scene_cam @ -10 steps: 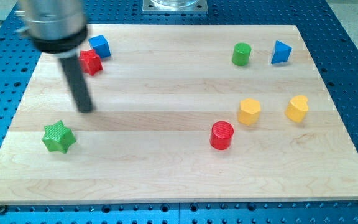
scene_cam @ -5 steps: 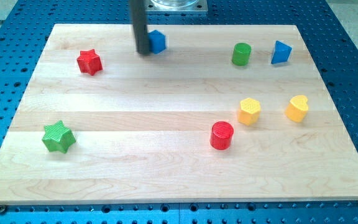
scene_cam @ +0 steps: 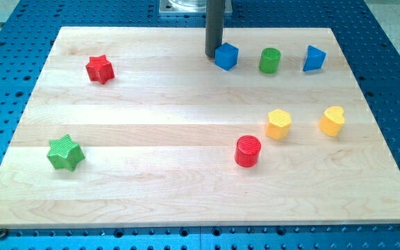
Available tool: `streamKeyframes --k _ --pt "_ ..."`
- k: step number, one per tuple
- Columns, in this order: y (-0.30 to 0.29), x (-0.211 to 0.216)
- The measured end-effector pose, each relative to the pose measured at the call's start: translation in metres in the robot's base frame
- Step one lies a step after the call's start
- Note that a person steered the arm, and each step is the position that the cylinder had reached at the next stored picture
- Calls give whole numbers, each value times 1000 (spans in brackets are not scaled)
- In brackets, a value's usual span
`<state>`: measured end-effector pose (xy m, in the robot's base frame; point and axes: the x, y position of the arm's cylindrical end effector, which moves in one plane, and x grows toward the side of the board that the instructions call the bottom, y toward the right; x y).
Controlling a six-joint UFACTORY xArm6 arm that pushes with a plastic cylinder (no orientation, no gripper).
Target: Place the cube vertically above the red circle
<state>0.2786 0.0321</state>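
Note:
The blue cube sits near the view's top, left of centre-right. My tip touches its left side; the dark rod rises straight up out of the view. The red circle, a short red cylinder, stands lower down on the board, slightly to the right of the cube's column. The cube is well above it in the view.
A green cylinder stands just right of the cube, then a blue triangular block. Two yellow blocks lie right of the red cylinder. A red star and a green star are at the left.
My tip has swept right along the top of the board, pushing the blue cube away from the red star to just left of the green cylinder.

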Motion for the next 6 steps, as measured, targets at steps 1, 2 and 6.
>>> streamKeyframes --k 1,2,6 --pt "-18 17" --pt "-15 25" --pt "-53 19"
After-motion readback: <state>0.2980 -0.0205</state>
